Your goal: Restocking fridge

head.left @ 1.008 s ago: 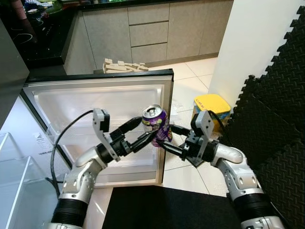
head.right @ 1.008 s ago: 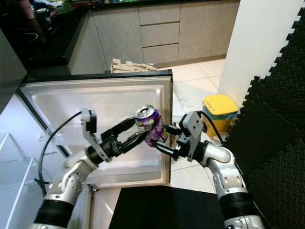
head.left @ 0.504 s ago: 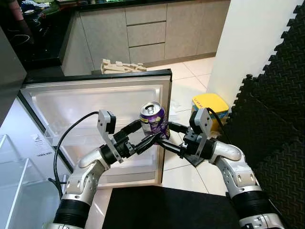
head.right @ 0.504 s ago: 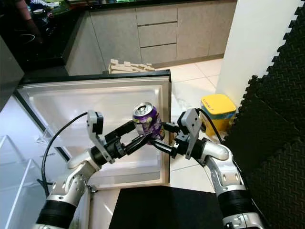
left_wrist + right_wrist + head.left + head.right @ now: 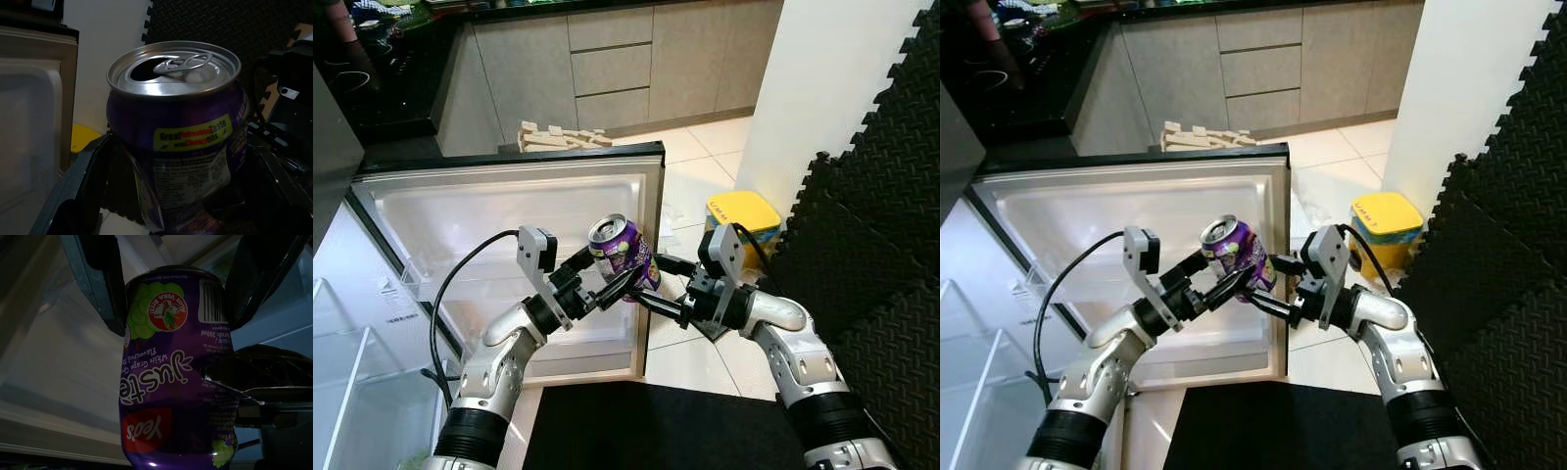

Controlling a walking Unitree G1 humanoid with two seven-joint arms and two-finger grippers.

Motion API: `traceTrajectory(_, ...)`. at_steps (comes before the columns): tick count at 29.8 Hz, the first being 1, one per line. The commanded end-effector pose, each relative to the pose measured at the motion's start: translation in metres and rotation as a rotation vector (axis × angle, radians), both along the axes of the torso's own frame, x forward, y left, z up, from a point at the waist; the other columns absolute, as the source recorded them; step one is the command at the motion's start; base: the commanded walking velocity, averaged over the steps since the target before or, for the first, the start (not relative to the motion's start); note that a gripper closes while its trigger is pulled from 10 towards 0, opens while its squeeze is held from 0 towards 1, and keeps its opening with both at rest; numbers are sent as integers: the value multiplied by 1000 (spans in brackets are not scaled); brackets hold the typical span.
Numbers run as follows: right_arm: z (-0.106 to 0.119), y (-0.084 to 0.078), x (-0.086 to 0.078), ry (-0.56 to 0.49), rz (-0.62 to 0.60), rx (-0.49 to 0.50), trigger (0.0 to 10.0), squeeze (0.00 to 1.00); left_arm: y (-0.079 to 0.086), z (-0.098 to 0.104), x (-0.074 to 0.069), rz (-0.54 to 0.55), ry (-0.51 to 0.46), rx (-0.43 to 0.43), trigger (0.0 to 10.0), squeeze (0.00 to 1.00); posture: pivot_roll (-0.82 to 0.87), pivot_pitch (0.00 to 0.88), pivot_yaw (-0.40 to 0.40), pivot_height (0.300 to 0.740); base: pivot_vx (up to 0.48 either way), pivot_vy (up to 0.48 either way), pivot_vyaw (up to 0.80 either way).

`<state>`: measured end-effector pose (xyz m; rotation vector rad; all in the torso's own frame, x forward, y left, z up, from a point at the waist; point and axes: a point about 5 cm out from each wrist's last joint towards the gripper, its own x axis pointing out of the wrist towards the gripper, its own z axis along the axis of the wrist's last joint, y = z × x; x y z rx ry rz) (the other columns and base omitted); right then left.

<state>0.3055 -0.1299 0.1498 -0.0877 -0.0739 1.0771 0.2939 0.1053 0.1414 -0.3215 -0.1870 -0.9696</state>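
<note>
Since a moment ago your purple can (image 5: 622, 257) has tipped further left and drifted toward the open fridge door (image 5: 489, 225). Your left gripper (image 5: 607, 282) is clamped on it in mid-air, while the right gripper (image 5: 651, 284) brackets it too, though its grip looks uncertain.

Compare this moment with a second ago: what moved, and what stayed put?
The purple grape drink can has shifted toward the robot's left, closer to the open fridge door, and tilted more. The right gripper has stayed on it throughout, while the left gripper's fingers have moved in around it. The door and yellow bin look unmoved.
</note>
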Motion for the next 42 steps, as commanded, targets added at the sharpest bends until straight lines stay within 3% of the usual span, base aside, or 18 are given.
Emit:
traceTrajectory(1, 0, 2, -2, -2, 22, 13, 10000, 0, -4, -3, 1, 11, 10, 1, 10000, 0, -52, 16, 31, 740, 0, 0, 0)
traceTrajectory(32, -2, 5, -6, 5, 48, 15, 10000, 0, -7, 1, 15, 147, 49, -66, 10000, 0, -51, 18, 32, 740, 0, 0, 0)
traceTrajectory(33, -2, 5, -6, 5, 48, 16, 10000, 0, -6, 1, 15, 151, 50, -74, 7216, 0, -51, 18, 32, 740, 0, 0, 0)
traceTrajectory(34, -2, 6, -6, 5, 50, 16, 10000, 0, -6, 1, 16, 156, 51, -79, 0, 0, -51, 18, 32, 740, 0, 0, 0)
traceTrajectory(37, -2, 6, -6, 6, 50, 17, 10000, 0, -6, 2, 16, 156, 50, -80, 0, 0, -50, 18, 32, 740, 0, 0, 0)
traceTrajectory(38, -2, 6, -6, 6, 50, 16, 10000, 0, -6, 3, 17, 160, 51, -79, 10000, 0, -50, 19, 32, 740, 0, 0, 0)
traceTrajectory(42, -2, 6, -6, 6, 50, 16, 10000, 0, -6, 4, 18, 165, 50, -82, 10000, 0, -49, 20, 34, 740, 0, 0, 0)
